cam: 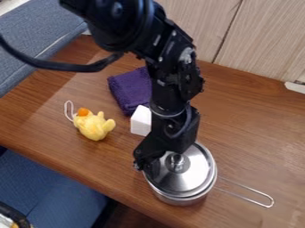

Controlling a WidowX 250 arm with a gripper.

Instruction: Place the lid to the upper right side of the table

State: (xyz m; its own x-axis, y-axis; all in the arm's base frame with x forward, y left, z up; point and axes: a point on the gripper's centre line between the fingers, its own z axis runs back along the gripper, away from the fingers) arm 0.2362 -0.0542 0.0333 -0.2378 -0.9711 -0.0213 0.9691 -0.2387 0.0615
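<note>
The black gripper hangs over the left part of the silver lid, right beside the lid's knob. Whether it touches the knob cannot be made out. The round metal lid lies on top of a steel pot near the table's front edge. The pot's wire handle points to the lower right. The arm covers the lid's upper left part.
A purple cloth and a white block lie behind and left of the gripper. Farther left is a yellow plush toy. The wooden table meets a panelled wall at the back.
</note>
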